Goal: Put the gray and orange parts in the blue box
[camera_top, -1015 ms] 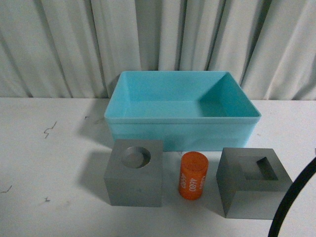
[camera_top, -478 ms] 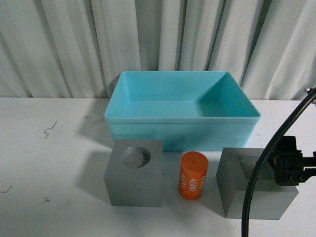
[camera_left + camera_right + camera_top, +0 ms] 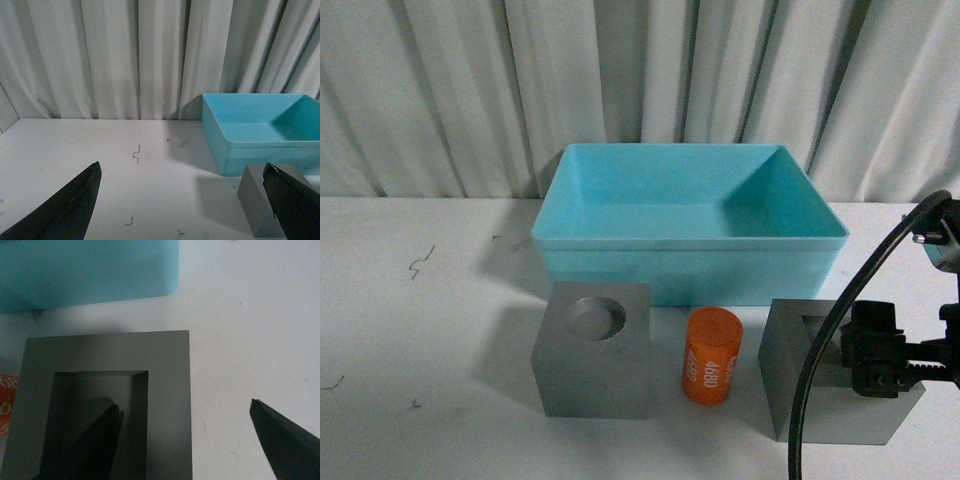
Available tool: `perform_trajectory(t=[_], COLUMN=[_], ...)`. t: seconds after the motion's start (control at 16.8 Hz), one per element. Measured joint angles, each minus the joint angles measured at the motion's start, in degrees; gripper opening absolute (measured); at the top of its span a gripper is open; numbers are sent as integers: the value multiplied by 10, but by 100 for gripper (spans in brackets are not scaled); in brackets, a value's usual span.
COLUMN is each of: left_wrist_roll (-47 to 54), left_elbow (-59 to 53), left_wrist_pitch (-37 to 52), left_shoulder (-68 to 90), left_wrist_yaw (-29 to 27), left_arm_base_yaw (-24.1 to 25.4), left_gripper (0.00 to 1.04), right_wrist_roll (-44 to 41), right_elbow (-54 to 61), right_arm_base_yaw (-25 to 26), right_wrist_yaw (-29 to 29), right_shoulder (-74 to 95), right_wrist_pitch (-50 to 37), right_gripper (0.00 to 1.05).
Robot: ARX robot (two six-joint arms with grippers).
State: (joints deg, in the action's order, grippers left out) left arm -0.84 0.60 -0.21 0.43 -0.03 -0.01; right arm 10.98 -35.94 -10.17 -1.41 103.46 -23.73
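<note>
Near table point(image 3: 440, 330) front edge, right side: rectangular-recess gray cube point(image 3: 840, 415), just in front of blue box point(image 3: 690, 270). Right gripper point(image 3: 185, 405) fingers apart, one over recess, other outside wall (decent straddle). Lower straight, pinch wall squarely. Left gripper point(image 3: 181, 166) fingers apart too, idle.

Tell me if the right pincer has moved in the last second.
Yes. The right pincer came leftward from the frame edge, over the rectangular-recess gray cube.

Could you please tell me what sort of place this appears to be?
Probably a robot test bench or lab: a white table, a pleated curtain backdrop, and staged parts such as a gray cube and an orange cylinder by a blue box.
</note>
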Motion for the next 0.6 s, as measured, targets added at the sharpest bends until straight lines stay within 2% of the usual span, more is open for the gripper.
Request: perform_trajectory(t=[0.12,0.36,0.42,0.6], left_wrist_roll=[0,0,0,0], left_elbow=[0,0,0,0], left_wrist_pitch=[0,0,0,0], left_shoulder=[0,0,0,0], left_wrist_yaw=[0,0,0,0], left_arm_base_yaw=[0,0,0,0], left_gripper=[98,98,98,98], right_wrist_roll=[7,24,24,21], right_elbow=[0,0,3,7], right_arm_base_yaw=[0,1,7,46], right_wrist_yaw=[-2,0,1,37], right_shoulder=[1,-5,-19,-164], right_wrist_pitch=[-1,5,20,110], right_gripper=[71,29,22,19])
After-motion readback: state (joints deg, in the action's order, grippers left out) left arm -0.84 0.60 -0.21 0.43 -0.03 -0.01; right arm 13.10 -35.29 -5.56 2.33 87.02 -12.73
